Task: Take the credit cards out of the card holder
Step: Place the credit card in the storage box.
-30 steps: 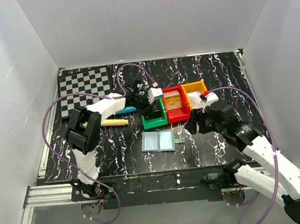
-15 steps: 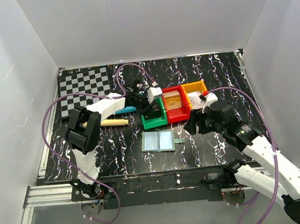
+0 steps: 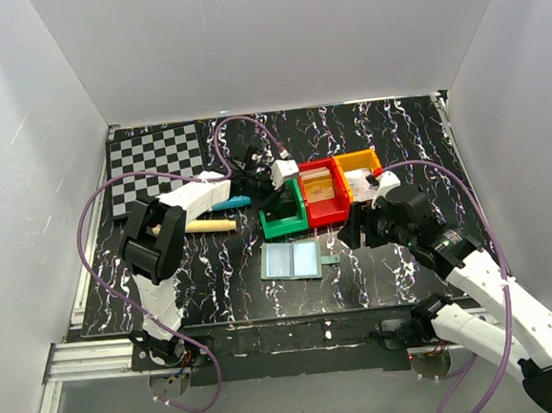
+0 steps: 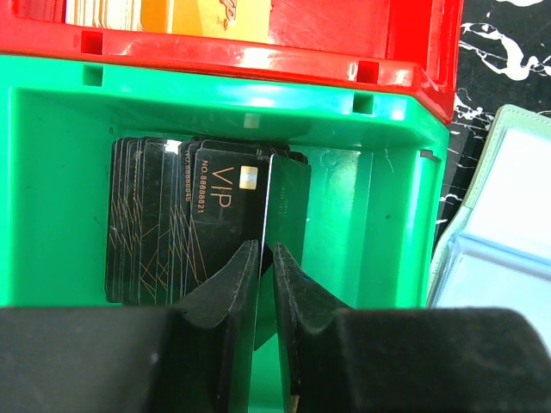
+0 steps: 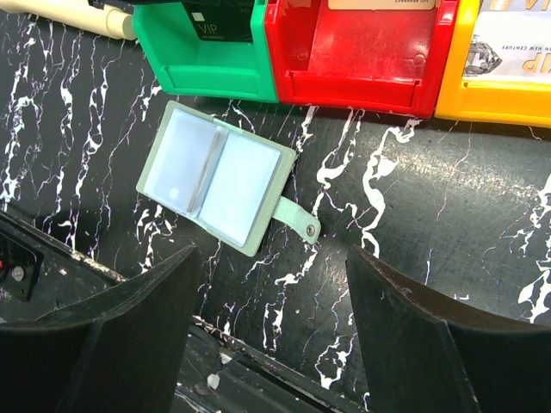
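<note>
The card holder [image 3: 291,260] lies open on the table in front of the bins, its pale-blue panels [image 5: 215,176] facing up and its tab pointing right. My left gripper [image 3: 279,203] hangs over the green bin [image 4: 362,198]. A dark credit card [image 4: 288,202] stands edge-on between its fingers. The jaws [image 4: 265,249] are slightly parted, with a thin gap between the card and the right finger. Several dark cards [image 4: 164,215] lie stacked in the green bin. My right gripper [image 3: 354,231] hovers open just right of the holder, nothing between its fingers [image 5: 274,254].
A red bin [image 3: 325,195] and an orange bin [image 3: 359,166], both with cards, stand right of the green bin. A checkerboard [image 3: 153,163] lies at the back left. A cream cylinder [image 3: 206,226] and a blue object [image 3: 230,203] lie under the left arm.
The left jaws have parted a little around the dark card. The right gripper has hardly moved.
</note>
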`<state>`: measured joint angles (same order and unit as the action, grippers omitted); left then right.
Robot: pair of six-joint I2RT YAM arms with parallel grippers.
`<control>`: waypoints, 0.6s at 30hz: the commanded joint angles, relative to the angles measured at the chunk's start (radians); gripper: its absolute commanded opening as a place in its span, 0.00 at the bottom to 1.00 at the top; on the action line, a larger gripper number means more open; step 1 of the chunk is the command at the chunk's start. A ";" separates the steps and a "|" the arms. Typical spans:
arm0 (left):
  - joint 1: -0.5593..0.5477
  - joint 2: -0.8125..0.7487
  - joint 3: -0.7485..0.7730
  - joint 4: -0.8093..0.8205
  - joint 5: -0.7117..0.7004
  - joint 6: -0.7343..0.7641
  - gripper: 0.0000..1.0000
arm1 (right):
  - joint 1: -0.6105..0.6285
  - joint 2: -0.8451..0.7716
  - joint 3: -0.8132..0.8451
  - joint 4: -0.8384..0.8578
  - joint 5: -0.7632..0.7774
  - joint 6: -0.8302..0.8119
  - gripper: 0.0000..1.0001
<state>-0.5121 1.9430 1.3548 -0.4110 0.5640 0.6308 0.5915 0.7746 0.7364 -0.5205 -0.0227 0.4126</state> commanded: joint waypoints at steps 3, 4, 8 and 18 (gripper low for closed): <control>0.014 -0.049 -0.017 0.001 -0.036 -0.002 0.19 | 0.005 -0.001 0.023 0.037 -0.011 0.000 0.76; 0.014 -0.052 -0.017 0.005 -0.036 -0.003 0.20 | 0.005 -0.001 0.023 0.037 -0.010 0.000 0.76; 0.014 -0.065 -0.020 0.012 -0.042 -0.003 0.22 | 0.005 -0.003 0.024 0.034 -0.010 0.000 0.76; 0.014 -0.193 0.035 0.064 -0.119 -0.095 0.23 | 0.005 0.002 0.034 0.027 -0.008 -0.003 0.76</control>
<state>-0.5056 1.9057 1.3491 -0.3882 0.4957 0.5941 0.5915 0.7750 0.7364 -0.5209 -0.0265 0.4126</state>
